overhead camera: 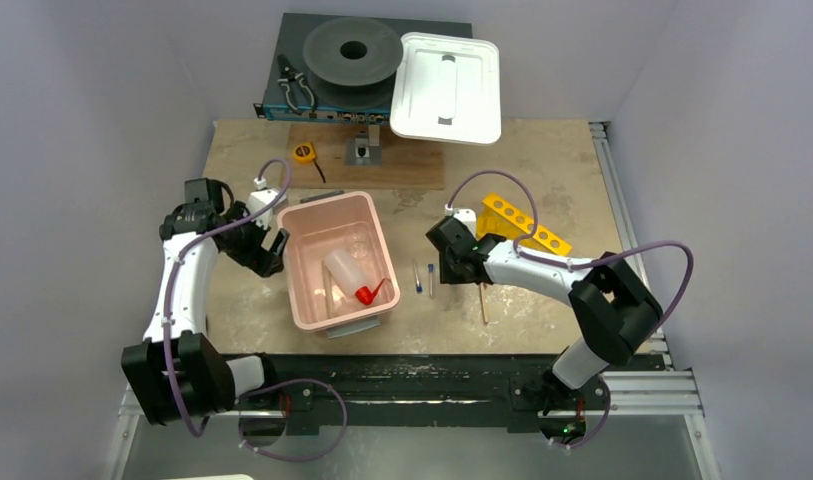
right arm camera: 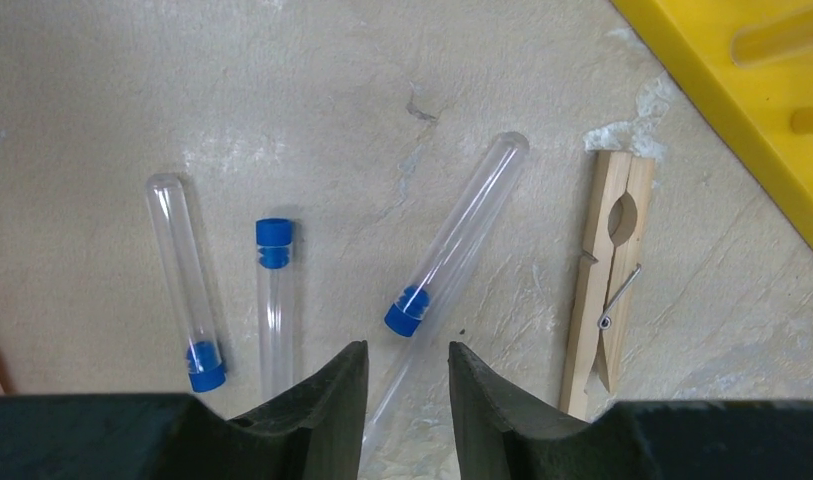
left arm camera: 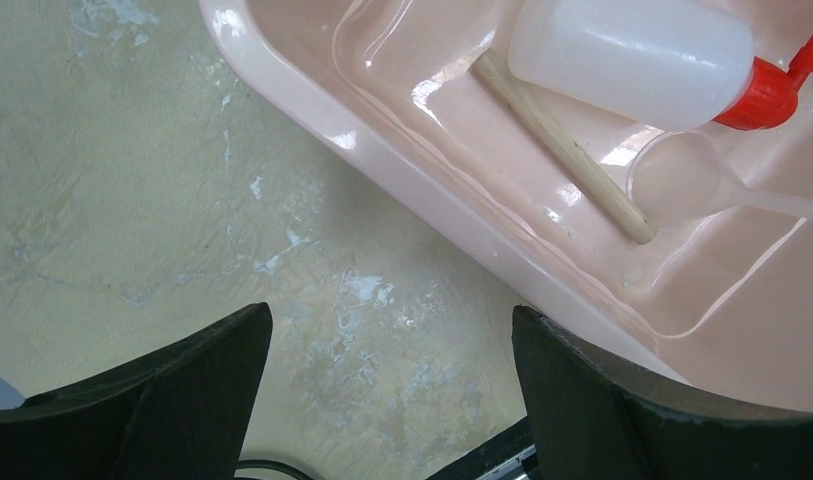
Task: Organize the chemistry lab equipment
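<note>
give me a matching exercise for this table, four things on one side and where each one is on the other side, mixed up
Things:
1. squeeze bottle
2. blue-capped tubes
3. wooden clip
4. black pliers

Places:
A. on the dark box at the far edge
B. on the table beside the yellow rack
C. lying in the pink bin
D. on the table between the pink bin and the right gripper

Pairs: 1-C, 2-D, 3-B, 4-A
</note>
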You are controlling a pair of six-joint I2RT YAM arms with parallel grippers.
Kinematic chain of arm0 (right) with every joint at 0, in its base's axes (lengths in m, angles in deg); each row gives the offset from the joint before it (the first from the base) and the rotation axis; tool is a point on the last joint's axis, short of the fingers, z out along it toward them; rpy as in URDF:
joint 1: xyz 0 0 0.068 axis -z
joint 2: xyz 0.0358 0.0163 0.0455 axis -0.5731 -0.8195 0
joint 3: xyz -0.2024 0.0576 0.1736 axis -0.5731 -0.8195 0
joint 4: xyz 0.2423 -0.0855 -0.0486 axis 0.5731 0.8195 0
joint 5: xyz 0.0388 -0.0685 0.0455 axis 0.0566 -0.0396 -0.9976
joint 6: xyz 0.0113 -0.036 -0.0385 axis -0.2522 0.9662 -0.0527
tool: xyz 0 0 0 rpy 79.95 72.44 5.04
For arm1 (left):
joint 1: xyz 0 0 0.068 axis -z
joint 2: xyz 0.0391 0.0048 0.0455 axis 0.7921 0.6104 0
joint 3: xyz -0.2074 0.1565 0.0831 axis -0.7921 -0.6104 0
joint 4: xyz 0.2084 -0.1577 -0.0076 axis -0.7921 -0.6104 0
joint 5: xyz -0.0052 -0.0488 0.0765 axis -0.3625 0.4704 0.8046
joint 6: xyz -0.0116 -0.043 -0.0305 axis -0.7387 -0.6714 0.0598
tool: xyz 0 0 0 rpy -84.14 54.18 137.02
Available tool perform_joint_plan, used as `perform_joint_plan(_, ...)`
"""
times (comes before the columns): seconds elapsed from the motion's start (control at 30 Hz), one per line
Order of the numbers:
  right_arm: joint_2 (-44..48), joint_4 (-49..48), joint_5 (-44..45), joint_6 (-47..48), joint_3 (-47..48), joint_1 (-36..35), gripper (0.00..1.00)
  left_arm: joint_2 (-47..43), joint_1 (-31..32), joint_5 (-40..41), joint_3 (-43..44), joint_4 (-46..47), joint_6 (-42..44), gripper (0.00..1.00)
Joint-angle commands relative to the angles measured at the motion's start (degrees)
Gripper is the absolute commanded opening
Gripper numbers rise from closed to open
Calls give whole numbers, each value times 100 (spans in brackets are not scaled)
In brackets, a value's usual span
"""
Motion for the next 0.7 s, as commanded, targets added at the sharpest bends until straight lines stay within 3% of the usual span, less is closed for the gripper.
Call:
perform_joint_plan(0.0, 145, -208, 13, -214, -183, 5, 36, -12, 120, -111, 46, 203, -178, 89)
perform_joint_plan(0.23, -52, -465, -155, -303, -398, 4, 36, 65, 202, -110, 41, 234, -185, 89)
perform_joint_plan(0.47, 50, -470, -119, -371, -533, 4, 17, 41, 218, -59, 128, 192, -171, 89)
perform_joint_plan(0.67, 141, -533, -179, -403, -718, 4, 11, 17, 222, -72, 138, 132, -154, 89)
